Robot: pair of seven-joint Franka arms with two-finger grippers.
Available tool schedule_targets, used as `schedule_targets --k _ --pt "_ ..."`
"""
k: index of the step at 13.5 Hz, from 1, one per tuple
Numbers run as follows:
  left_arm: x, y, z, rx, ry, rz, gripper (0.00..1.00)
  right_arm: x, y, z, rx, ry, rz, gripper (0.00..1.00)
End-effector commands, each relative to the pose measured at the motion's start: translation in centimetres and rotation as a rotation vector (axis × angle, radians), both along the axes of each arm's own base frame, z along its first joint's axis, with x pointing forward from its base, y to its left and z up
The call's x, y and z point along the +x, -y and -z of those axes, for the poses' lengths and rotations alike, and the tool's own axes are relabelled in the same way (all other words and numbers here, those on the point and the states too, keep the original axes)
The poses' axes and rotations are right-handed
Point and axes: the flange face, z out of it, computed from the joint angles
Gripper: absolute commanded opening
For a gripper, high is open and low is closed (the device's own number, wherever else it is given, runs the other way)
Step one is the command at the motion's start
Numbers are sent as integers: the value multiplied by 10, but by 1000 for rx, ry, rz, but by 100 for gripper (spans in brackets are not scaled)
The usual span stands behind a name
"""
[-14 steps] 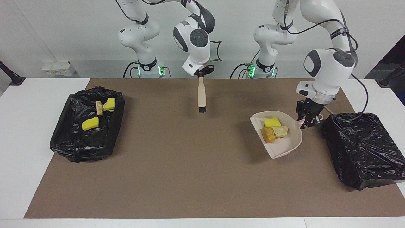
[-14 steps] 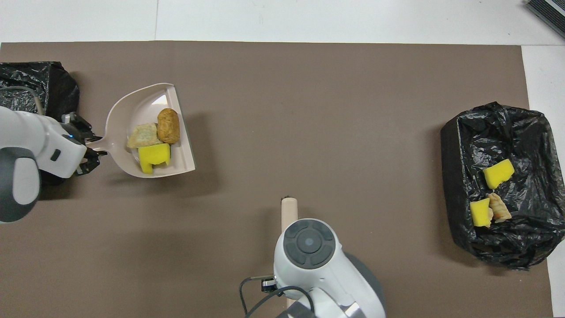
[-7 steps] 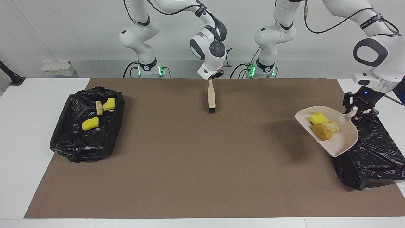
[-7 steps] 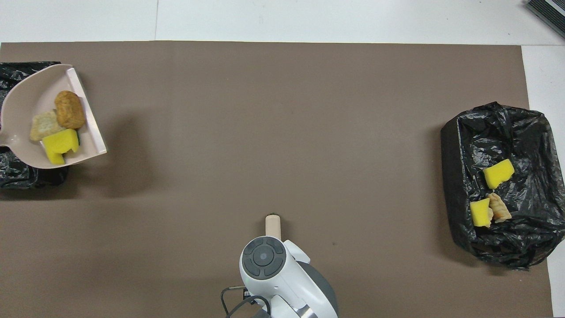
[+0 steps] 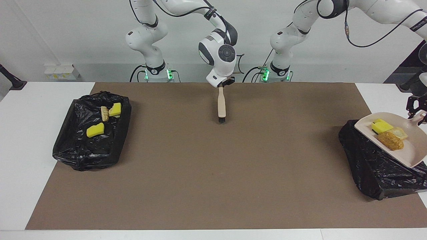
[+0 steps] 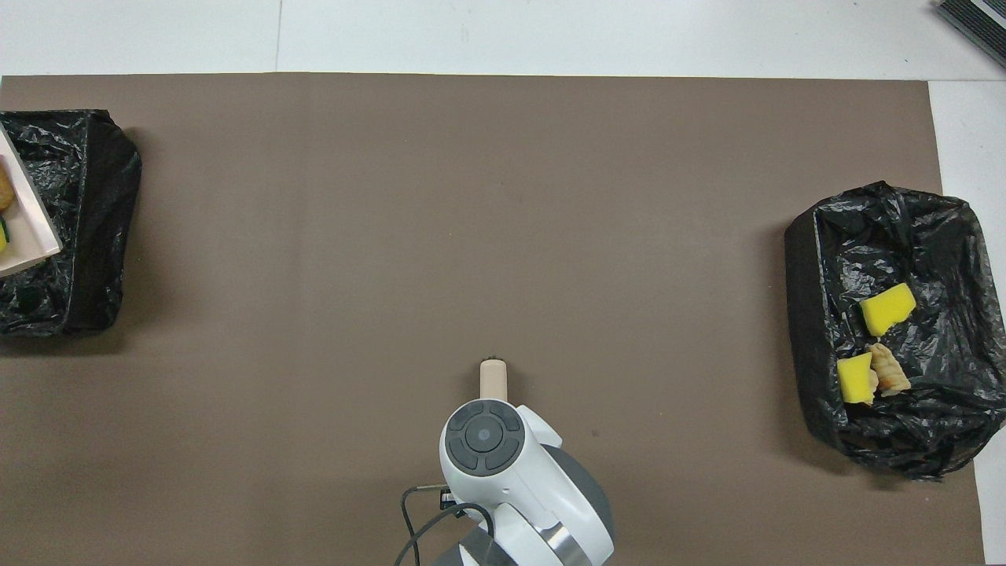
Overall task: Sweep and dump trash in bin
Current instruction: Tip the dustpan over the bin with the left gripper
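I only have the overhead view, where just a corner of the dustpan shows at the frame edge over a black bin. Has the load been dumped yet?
Observer: Not yet. The left gripper holds the dustpan by its handle over the bin, with a yellow sponge, a pale bread piece and a brown roll on it.
Operator: And the brush under that wrist?
Observer: The right gripper holds the brush by the top of its handle, bristles down over the mat.
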Motion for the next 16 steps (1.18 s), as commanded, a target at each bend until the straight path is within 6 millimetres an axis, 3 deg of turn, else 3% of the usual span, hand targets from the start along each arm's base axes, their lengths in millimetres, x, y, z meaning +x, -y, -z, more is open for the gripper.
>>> schedule_targets --k 1,6,11,16 --pt "30 -27 -4 63 0 77 0 21 6 3 11 4 -30 0" --pt "48 -24 -10 311 -19 365 0 23 5 3 21 11 -24 0" --pt "72 6 -19 614 -92 493 0 22 5 4 26 5 -17 0" --pt "72 7 -22 709 -145 526 0 18 7 5 20 3 -22 0"
